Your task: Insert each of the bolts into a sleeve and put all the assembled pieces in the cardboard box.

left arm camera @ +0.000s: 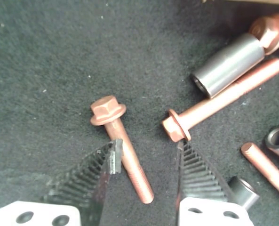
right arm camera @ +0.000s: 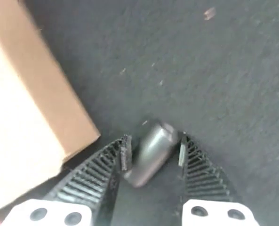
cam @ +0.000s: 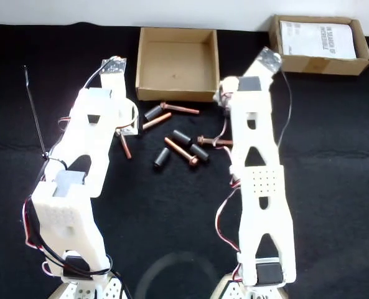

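Note:
My left gripper (left arm camera: pixel 147 150) is open and low over the black cloth, with a copper bolt (left arm camera: pixel 123 150) lying between its fingers, close to one pad (left arm camera: pixel 112 157). From above, this gripper (cam: pixel 126 132) sits left of the scattered parts, the bolt (cam: pixel 126 147) at its tip. My right gripper (right arm camera: pixel 152 151) is open astride a grey sleeve (right arm camera: pixel 151 153) that lies slanted on the cloth by the cardboard box wall (right arm camera: pixel 31 103). In the high view it (cam: pixel 224 96) is at the corner of the empty box (cam: pixel 177 94). Several more bolts (cam: pixel 181 151) and sleeves (cam: pixel 161 157) lie between the arms.
A second bolt (left arm camera: pixel 224 101) and a sleeve (left arm camera: pixel 228 63) lie just beyond my left gripper. Another cardboard box (cam: pixel 321 63) holding a printed sheet stands at the back right. A thin black rod (cam: pixel 35 112) stands at the far left. The cloth in front is bare.

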{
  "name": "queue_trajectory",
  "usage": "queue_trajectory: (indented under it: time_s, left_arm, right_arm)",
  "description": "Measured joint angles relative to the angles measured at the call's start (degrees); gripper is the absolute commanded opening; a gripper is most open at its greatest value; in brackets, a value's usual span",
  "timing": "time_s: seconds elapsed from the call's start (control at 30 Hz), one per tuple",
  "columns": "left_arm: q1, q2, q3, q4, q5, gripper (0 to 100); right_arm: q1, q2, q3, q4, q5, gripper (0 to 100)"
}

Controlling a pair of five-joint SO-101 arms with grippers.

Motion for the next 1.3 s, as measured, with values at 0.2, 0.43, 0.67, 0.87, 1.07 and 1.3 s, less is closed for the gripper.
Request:
queue_trajectory:
  time_s: [0.2, 0.43, 0.67, 0.87, 1.07, 1.3]
  left_arm:
    - [0.0, 0.0, 0.0, 0.0, 0.0, 21]
    - [-0.1, 0.0, 0.0, 0.0, 0.0, 21]
    - [-0.1, 0.0, 0.0, 0.0, -0.8, 21]
    - [-0.1, 0.0, 0.0, 0.0, -1.5, 21]
    - [-0.1, 0.0, 0.0, 0.0, -1.5, 21]
    - [-0.1, 0.0, 0.0, 0.0, -1.5, 21]
  right_arm:
    - [-2.5, 0.7, 0.9, -0.4, -2.5, 10.9]
    - [-2.2, 1.1, 1.4, 0.2, -4.7, 12.8]
    - [-2.5, 1.1, 0.1, -0.6, -4.2, 18.5]
    - [-1.0, 1.7, -5.6, 0.2, -4.2, 18.5]
    - [3.9, 2.2, -7.1, 0.0, -4.2, 18.7]
    - [5.5, 2.9, -5.7, -1.9, -4.2, 18.7]
